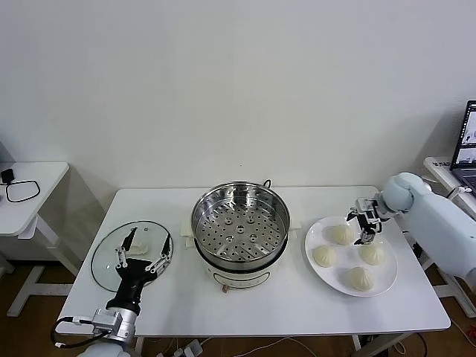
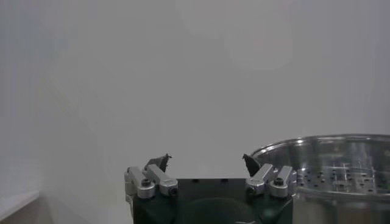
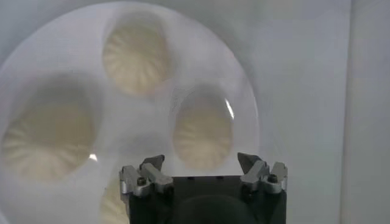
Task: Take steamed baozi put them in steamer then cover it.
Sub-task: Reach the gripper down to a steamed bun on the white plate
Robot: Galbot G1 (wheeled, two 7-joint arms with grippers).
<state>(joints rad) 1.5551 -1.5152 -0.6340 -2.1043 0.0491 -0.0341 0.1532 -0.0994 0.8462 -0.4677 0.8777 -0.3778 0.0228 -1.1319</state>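
Observation:
Four cream-white baozi lie on a white plate (image 1: 310,247) at the right: far (image 1: 341,234), left (image 1: 324,256), right (image 1: 371,253), near (image 1: 361,278). My right gripper (image 1: 364,225) hovers open and empty over the plate's far side. In the right wrist view the gripper (image 3: 201,159) sits just above one baozi (image 3: 202,135), with others (image 3: 135,55) around it. The steel steamer (image 1: 202,216) stands at the table's middle, and no baozi shows on its perforated tray (image 1: 239,227). My left gripper (image 1: 143,253) is open over the glass lid (image 1: 108,256); it also shows in the left wrist view (image 2: 206,159).
The steamer rim shows in the left wrist view (image 2: 329,164). A small white side table (image 1: 33,178) with a black cable stands at the far left. A laptop (image 1: 467,145) sits on a desk at the far right. The wall is close behind the table.

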